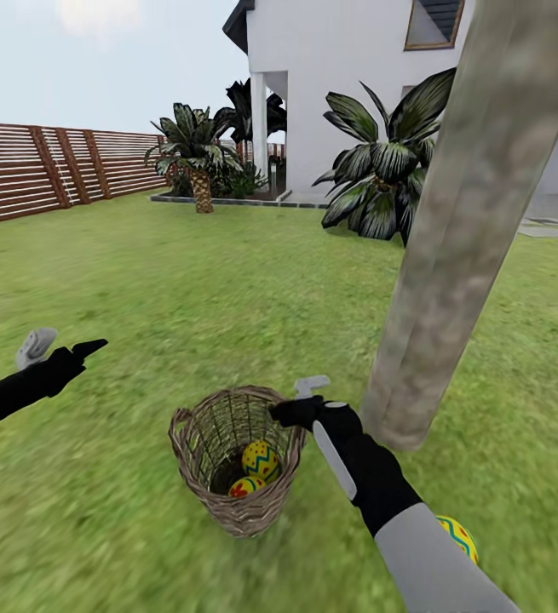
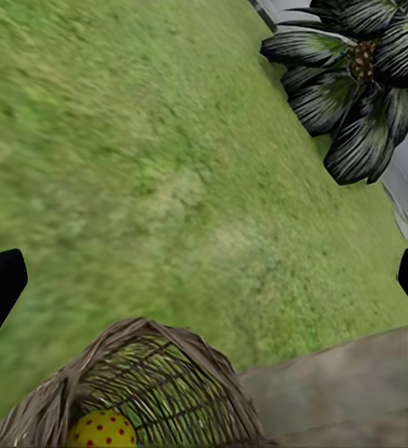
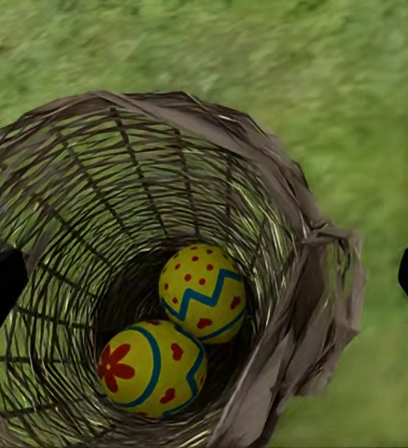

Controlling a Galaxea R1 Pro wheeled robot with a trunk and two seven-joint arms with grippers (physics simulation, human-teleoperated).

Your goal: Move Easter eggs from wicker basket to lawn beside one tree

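The wicker basket (image 1: 195, 423) stands on the lawn (image 1: 185, 289) close to the tree (image 1: 457, 230). Two Easter eggs lie inside it: one with red dots and a blue zigzag (image 3: 204, 292), one with a red flower (image 3: 152, 367). A third egg (image 1: 460, 538) rests on the grass by the trunk's base, partly hidden behind my right forearm. My right gripper (image 1: 300, 398) hovers open over the basket's rim (image 3: 260, 140), above the eggs and apart from them. My left gripper (image 1: 61, 349) is open and empty, held out over grass to the basket's left.
A white house (image 1: 338, 77) and dark-leaved palms (image 1: 381, 179) stand beyond the tree. A brown slatted fence (image 1: 48, 166) runs along the left. Open grass spreads around the basket. In the left wrist view the trunk (image 2: 353, 392) lies beside the basket (image 2: 166, 334).
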